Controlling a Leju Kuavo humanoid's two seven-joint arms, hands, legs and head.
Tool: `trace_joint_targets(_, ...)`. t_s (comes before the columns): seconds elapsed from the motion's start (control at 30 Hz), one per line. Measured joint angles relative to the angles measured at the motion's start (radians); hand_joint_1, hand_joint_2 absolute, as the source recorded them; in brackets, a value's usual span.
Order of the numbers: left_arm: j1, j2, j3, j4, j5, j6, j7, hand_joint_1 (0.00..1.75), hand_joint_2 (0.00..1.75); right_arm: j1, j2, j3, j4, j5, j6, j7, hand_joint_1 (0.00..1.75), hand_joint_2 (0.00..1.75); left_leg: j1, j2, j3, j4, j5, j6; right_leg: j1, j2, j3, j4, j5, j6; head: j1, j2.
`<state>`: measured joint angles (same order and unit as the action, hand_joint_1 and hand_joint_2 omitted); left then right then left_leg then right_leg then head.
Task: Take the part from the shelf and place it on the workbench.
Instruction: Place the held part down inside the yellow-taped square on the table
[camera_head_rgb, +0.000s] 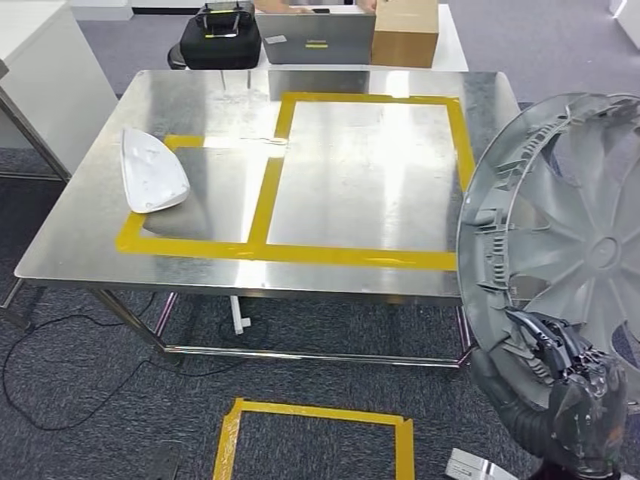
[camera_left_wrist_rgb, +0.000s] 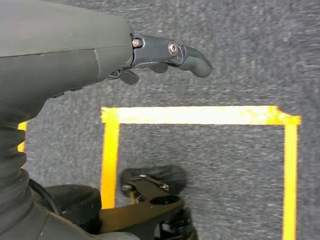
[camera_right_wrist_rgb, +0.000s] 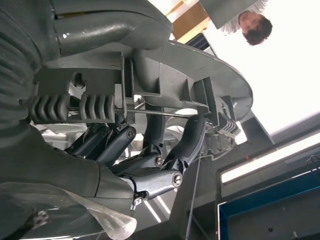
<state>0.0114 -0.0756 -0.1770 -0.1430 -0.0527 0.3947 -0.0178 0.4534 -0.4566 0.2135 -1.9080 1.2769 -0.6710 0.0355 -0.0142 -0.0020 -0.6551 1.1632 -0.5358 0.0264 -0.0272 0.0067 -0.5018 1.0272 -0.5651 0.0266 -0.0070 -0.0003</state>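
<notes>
The right hand (camera_head_rgb: 585, 395) grips the large grey round part (camera_head_rgb: 562, 230) by its lower rim, holding it upright at the right side of the head view — its ribbed edge and the fan-like spokes around the hub face the camera. In the right wrist view the dark fingers (camera_right_wrist_rgb: 188, 145) curl around a rib of the moulded plastic, with the thumb on the other side, so the part is firmly held. The part hangs in the air beside the right end of the worktop (camera_head_rgb: 90, 230), overlapping its near right corner in the picture and not resting on it. The steel worktop carries yellow tape (camera_head_rgb: 264, 205) marking a small box on the left and a larger one on the right; a white curved shell (camera_head_rgb: 151, 170) lies in the small box, partly over its tape. Along the far edge sit a black case (camera_head_rgb: 220, 38), a grey laptop (camera_head_rgb: 315, 38) and a cardboard box (camera_head_rgb: 405, 32). The left hand (camera_left_wrist_rgb: 166, 52) hangs over grey carpet — fingers loosely extended, holding nothing — above a yellow tape rectangle on the floor (camera_left_wrist_rgb: 200, 115). A person (camera_right_wrist_rgb: 256, 25) shows past the part in the right wrist view.
</notes>
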Motion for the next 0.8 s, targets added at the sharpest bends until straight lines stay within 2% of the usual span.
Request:
trace_joint_targets(0.07, 0.002, 0.002, 0.000, 0.001, 0.000, 0.001, 0.001, 0.00, 1.75, -0.001, 0.000, 0.001, 0.000, 0.001, 0.004, 0.001, 1.75, 1.75, -0.011, -0.001, 0.014, -0.084, 0.064, 0.017, 0.001, 0.002, 0.014, -0.006, -0.015, 0.007, -0.008, 0.000)
trace_joint_targets(0.13, 0.004, 0.002, 0.000, 0.001, 0.000, 0.001, 0.002, 0.00, 1.75, -0.002, -0.001, 0.003, 0.000, 0.001, 0.008, 0.001, 1.75, 1.75, -0.015, -0.003, 0.027, -0.110, 0.064, 0.024, 0.001, 0.004, 0.028, -0.009, -0.016, 0.019, -0.017, 0.000)
trace_joint_targets(0.2, 0.004, 0.000, 0.000, 0.001, 0.000, 0.001, 0.002, 0.00, 1.75, -0.004, -0.002, 0.003, -0.001, 0.001, 0.009, 0.002, 1.75, 1.75, -0.010, -0.005, 0.050, -0.131, 0.066, 0.028, 0.002, 0.002, 0.032, 0.003, -0.015, 0.028, -0.018, 0.000)
trace_joint_targets(0.23, 0.001, 0.000, 0.001, 0.001, 0.000, -0.001, 0.001, 0.00, 1.75, -0.005, -0.003, 0.003, -0.002, -0.001, 0.009, 0.002, 1.75, 1.75, -0.007, -0.005, 0.062, -0.139, 0.064, 0.031, 0.002, 0.001, 0.018, 0.029, -0.021, 0.032, -0.017, 0.000)
trace_joint_targets(0.33, -0.004, -0.001, 0.002, 0.001, 0.000, -0.013, 0.000, 0.00, 1.75, -0.009, -0.004, 0.003, -0.002, -0.011, 0.010, 0.000, 1.75, 1.75, -0.005, -0.005, 0.081, -0.147, 0.055, 0.039, 0.003, -0.001, -0.074, 0.171, -0.071, 0.039, -0.014, 0.000)
trace_joint_targets(0.37, -0.005, -0.001, 0.002, 0.001, 0.000, -0.016, 0.000, 0.00, 1.75, -0.010, -0.004, 0.003, -0.002, -0.013, 0.010, 0.000, 1.75, 1.75, -0.006, -0.005, 0.082, -0.147, 0.053, 0.040, 0.003, -0.001, -0.095, 0.200, -0.083, 0.040, -0.014, 0.000)
trace_joint_targets(0.47, -0.005, -0.001, 0.002, 0.001, 0.000, -0.017, 0.000, 0.00, 1.75, -0.010, -0.005, 0.003, -0.002, -0.014, 0.010, -0.001, 1.75, 1.75, -0.006, -0.005, 0.083, -0.147, 0.051, 0.040, 0.003, -0.001, -0.108, 0.215, -0.091, 0.041, -0.014, 0.000)
trace_joint_targets(0.53, -0.004, -0.001, 0.002, 0.001, 0.000, -0.018, 0.000, 0.00, 1.75, -0.010, -0.005, 0.003, -0.002, -0.016, 0.010, -0.002, 1.75, 1.75, -0.006, -0.005, 0.088, -0.147, 0.045, 0.040, 0.004, -0.001, -0.133, 0.237, -0.106, 0.042, -0.013, 0.000)
trace_joint_targets(0.57, -0.002, -0.001, 0.002, 0.001, 0.000, -0.018, -0.001, 0.00, 1.75, -0.010, -0.006, 0.003, 0.000, -0.025, 0.009, -0.002, 1.75, 1.75, -0.006, -0.006, 0.103, -0.147, 0.034, 0.039, 0.004, -0.002, -0.142, 0.208, -0.082, 0.043, -0.013, 0.000)
trace_joint_targets(0.6, -0.002, -0.001, 0.002, 0.001, -0.001, -0.018, -0.001, 0.00, 1.75, -0.010, -0.007, 0.000, 0.005, -0.040, 0.009, -0.003, 1.75, 1.75, -0.006, -0.006, 0.121, -0.146, 0.018, 0.034, 0.006, -0.004, -0.149, 0.155, -0.038, 0.040, -0.014, 0.000)
trace_joint_targets(0.67, -0.002, 0.002, 0.002, 0.001, -0.002, -0.019, -0.002, 0.00, 1.75, -0.009, -0.010, -0.009, 0.018, -0.078, 0.009, -0.011, 1.75, 1.75, -0.008, -0.006, 0.149, -0.144, -0.009, 0.024, 0.011, -0.007, -0.136, 0.034, 0.070, 0.022, -0.017, 0.000)
trace_joint_targets(0.7, -0.003, 0.002, 0.002, 0.002, -0.003, -0.021, -0.002, 0.00, 1.75, -0.008, -0.011, -0.016, 0.023, -0.094, 0.010, -0.016, 1.75, 1.75, -0.009, -0.006, 0.152, -0.144, -0.014, 0.018, 0.014, -0.007, -0.131, 0.011, 0.094, 0.012, -0.019, 0.000)
trace_joint_targets(0.77, -0.003, 0.005, 0.002, 0.002, -0.004, -0.024, -0.002, 0.00, 1.75, -0.007, -0.012, -0.027, 0.031, -0.117, 0.010, -0.024, 1.75, 1.75, -0.009, -0.005, 0.143, -0.124, -0.009, 0.009, 0.012, -0.006, -0.118, 0.004, 0.097, 0.001, -0.019, 0.000)
trace_joint_targets(0.8, -0.004, 0.006, 0.001, 0.002, -0.004, -0.024, -0.002, 0.00, 1.75, -0.007, -0.012, -0.031, 0.036, -0.123, 0.010, -0.026, 1.75, 1.75, -0.007, -0.005, 0.124, -0.089, -0.008, 0.003, 0.009, -0.007, -0.110, -0.001, 0.096, -0.003, -0.022, 0.000)
